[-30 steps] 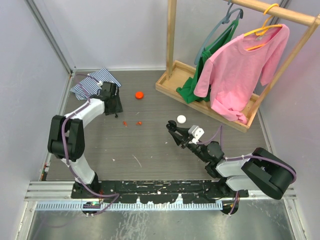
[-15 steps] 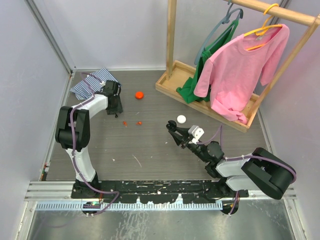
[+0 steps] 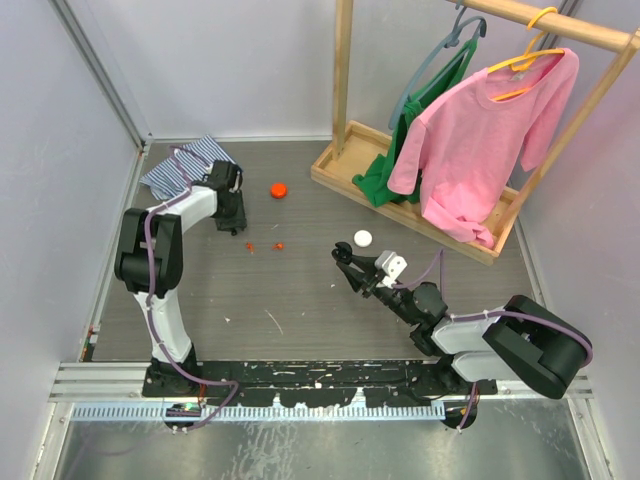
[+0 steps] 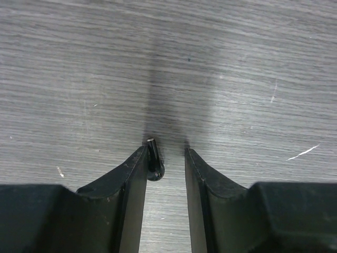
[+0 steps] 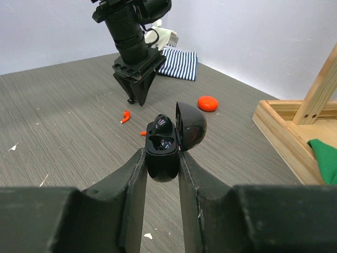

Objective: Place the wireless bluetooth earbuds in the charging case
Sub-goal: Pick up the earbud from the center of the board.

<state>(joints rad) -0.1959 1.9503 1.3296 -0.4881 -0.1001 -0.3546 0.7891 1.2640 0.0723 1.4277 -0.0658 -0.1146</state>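
My left gripper (image 3: pixel 235 222) points down at the table beside the striped cloth. In the left wrist view it (image 4: pixel 166 151) is open, and a tiny black earbud (image 4: pixel 154 162) lies on the table between the fingertips, against the left finger (image 4: pixel 134 174). My right gripper (image 5: pixel 161 156) is shut on the black charging case (image 5: pixel 162 143), held above mid-table with its lid (image 5: pixel 190 126) open. One black earbud (image 5: pixel 162 124) sits in the case. Two small red-orange pieces (image 3: pixel 251 246) (image 3: pixel 279 245) lie on the table between the arms.
An orange puck (image 3: pixel 279 189) and a white puck (image 3: pixel 362 238) lie on the table. A striped cloth (image 3: pixel 185 165) is at the back left. A wooden rack (image 3: pixel 400 195) with a pink shirt (image 3: pixel 480 140) and a green garment fills the back right.
The left arm has swung its elbow up and inward, and its gripper has shifted slightly right and nearer, down to the table. The right arm with the case has not moved.
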